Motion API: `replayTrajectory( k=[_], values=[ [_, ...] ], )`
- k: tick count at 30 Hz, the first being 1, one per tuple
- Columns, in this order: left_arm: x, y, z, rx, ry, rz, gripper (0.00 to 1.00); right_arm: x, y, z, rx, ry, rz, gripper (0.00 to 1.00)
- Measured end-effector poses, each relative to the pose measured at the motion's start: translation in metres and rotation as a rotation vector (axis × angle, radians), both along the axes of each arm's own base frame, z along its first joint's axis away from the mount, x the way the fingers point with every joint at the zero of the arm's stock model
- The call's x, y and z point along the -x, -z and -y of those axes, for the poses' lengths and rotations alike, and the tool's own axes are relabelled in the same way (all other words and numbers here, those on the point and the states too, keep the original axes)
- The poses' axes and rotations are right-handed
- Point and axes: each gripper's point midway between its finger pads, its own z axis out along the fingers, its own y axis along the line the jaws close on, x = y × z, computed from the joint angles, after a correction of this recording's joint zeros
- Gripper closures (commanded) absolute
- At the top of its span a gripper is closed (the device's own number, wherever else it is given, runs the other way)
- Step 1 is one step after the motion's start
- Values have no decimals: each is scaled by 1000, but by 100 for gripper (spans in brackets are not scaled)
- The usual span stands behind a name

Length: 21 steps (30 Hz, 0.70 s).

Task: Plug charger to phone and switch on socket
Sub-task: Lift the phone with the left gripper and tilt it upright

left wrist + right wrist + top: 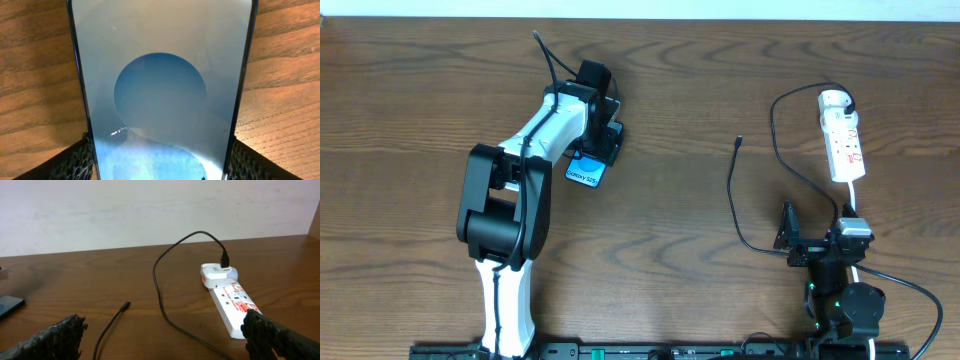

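Note:
The phone (585,172), with a blue screen, lies on the table at left centre. My left gripper (598,140) is over it. In the left wrist view the phone (160,75) fills the frame and the left gripper (160,150) fingers press on both its long edges. The charger cable's connector tip (738,141) lies free on the table, and its plug (847,103) sits in the white socket (843,140). My right gripper (815,230) is open and empty, near the front. In the right wrist view, the right gripper (162,327) faces the tip (126,305) and the socket (232,302).
The charger cable loops over the wood table (670,230) between the socket and my right gripper. A white cord (855,200) runs from the socket toward the right arm's base. A pale wall (150,210) stands behind the table's far edge.

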Motion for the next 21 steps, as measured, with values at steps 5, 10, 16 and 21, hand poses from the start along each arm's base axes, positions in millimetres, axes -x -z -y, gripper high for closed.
replayTrajectory(
  k=[5, 10, 16, 21],
  values=[
    [2, 0, -1, -3, -2, -7, 27, 0, 0, 0, 0, 0, 0, 1],
    [8, -2, -5, -17, -40, -28, 29, 0, 0, 0, 0, 0, 0, 1],
    [24, -2, -10, -34, -102, -81, 29, 0, 0, 0, 0, 0, 0, 1],
    [37, -5, -1, 37, -120, -140, 30, 0, 0, 0, 0, 0, 0, 1]
  ],
)
